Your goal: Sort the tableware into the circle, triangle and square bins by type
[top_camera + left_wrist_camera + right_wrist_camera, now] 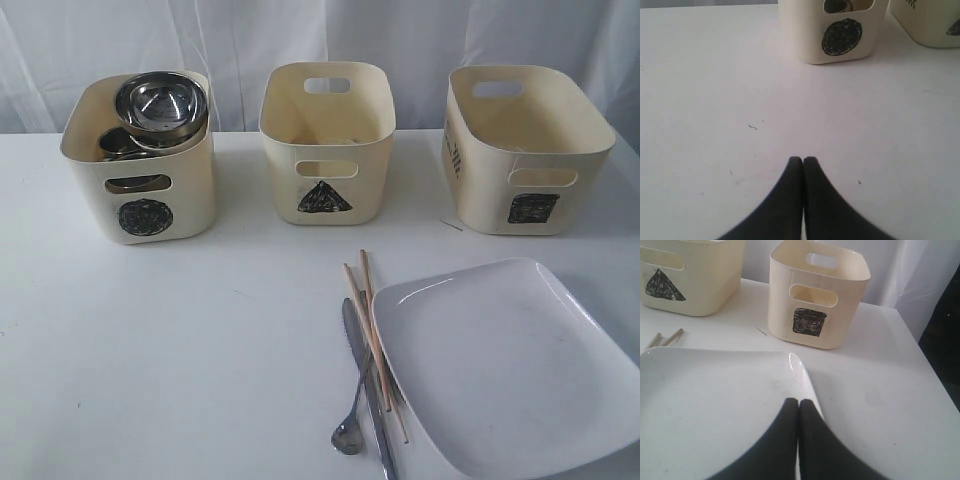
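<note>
Square plate (510, 365): near right on the surface; stiff, glazed, probably slippery and breakable. Pinch its upturned rim (the flat middle offers no hold).
Square bin (525, 150): far right, well apart.
Chopsticks (374, 320), knife (383, 450), spoon (347, 437): crossed against the plate's left edge and may get dragged.
Right gripper (798, 402): jaws together, empty, above the plate's edge.
Left gripper (803, 160): jaws likewise together, empty.

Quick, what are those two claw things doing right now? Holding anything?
Left end effector: closed, empty, over the table.
Right end effector: closed, empty, over the white plate.
</note>
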{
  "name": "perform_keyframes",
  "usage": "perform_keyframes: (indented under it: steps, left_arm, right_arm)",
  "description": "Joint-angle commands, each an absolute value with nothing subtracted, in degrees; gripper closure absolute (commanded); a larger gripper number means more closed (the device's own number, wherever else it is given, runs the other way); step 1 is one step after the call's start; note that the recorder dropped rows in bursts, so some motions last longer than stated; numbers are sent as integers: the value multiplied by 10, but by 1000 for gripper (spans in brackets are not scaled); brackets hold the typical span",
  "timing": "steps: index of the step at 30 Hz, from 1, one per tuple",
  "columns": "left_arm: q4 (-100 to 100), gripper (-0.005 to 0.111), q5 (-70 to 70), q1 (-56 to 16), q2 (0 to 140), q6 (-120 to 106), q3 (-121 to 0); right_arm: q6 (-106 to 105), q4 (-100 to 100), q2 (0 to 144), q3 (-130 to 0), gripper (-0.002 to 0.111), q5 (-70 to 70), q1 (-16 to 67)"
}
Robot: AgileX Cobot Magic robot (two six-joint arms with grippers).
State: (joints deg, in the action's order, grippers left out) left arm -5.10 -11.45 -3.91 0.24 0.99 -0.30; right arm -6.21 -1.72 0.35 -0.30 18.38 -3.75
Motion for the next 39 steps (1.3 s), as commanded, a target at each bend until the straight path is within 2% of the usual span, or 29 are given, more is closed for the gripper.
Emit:
perform_keyframes:
  steps: [1,30,39]
  left_arm:
    - [-54,107,-110,-38,0,15,0]
    - [-54,107,-110,-34,0,14,0]
    - [-54,107,-110,-34,0,14,0]
  right_arm:
    - [-67,-17,0,0,108,179,-40]
    - [-75,-59,0,0,108,178,-40]
    - [-73,39,0,0,108,32,-40]
